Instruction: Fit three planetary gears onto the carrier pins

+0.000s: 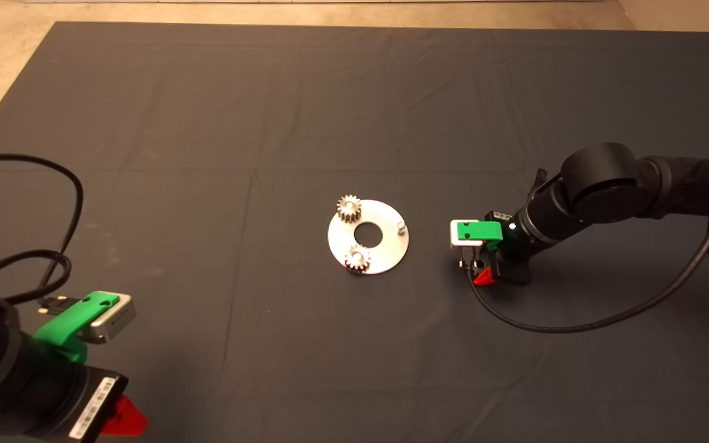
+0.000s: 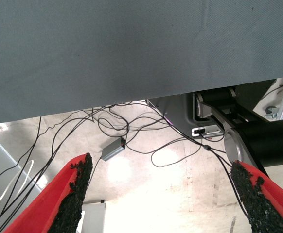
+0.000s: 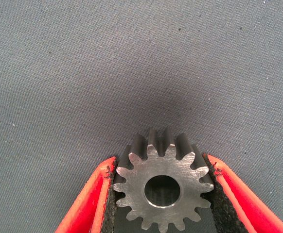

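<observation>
A shiny round carrier disc [image 1: 385,246] with a central hole lies mid-mat. Two planetary gears sit on its pins, one at the far left [image 1: 349,208] and one at the near edge [image 1: 357,257]. One bare carrier pin [image 1: 400,227] stands at the disc's right side. To the right of the disc, my right gripper [image 1: 480,274] hangs over the mat, and in the right wrist view my right gripper [image 3: 162,194] is shut on a third planetary gear [image 3: 163,189], its pads pressing the teeth on both sides. My left gripper [image 2: 163,194] waits open at the lower left, holding nothing.
The dark mat [image 1: 207,123] covers the table, and bare floor shows beyond its far and left edges. Black cables [image 1: 53,258] loop beside the left arm. Another cable [image 1: 576,323] trails from the right arm across the mat. Past the mat's edge, the left wrist view shows floor with wires.
</observation>
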Motion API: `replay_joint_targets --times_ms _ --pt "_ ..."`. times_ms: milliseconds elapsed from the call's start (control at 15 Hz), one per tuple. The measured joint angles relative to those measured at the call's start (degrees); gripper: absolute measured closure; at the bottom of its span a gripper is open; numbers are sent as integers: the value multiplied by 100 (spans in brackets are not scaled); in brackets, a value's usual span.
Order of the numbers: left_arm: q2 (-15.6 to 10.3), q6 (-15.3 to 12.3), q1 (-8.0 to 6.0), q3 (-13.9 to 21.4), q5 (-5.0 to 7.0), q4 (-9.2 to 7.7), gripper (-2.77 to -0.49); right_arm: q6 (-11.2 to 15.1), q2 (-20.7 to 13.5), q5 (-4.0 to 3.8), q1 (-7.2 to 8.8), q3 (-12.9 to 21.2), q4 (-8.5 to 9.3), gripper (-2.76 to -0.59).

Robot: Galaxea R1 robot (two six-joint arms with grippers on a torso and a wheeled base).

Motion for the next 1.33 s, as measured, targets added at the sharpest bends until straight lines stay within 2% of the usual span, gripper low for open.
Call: replay_joint_targets --times_ms 400,533,667,800,933,1067,1133,1200,1267,1333 --pt "-14 0 0 -2 -2 0 -202 96 2 -6 35 0 4 -109" --pt "-14 -1 0 0 0 0 -202 155 5 -41 165 0 1 -107" --pt "-19 -2 0 0 1 0 -202 344 43 -50 342 -2 1 -107" --pt "-16 -2 0 0 -2 0 -202 436 289 -81 473 -89 12 -107" --pt "-25 -6 2 0 -2 0 -202 503 521 -41 568 -144 100 -107" --pt "-47 -37 0 9 7 1 -202 541 721 -48 650 -336 255 -107" --pt "-45 -81 0 16 1 2 -202 558 794 -63 650 -446 255 -107" --pt "-63 -157 2 24 3 0 -202 561 839 -131 665 -479 265 -107" --pt "-77 -199 0 26 6 2 -202 563 877 -179 724 -485 297 -107" --pt "-77 -244 0 29 6 0 -202 567 919 -195 812 -492 336 -107"
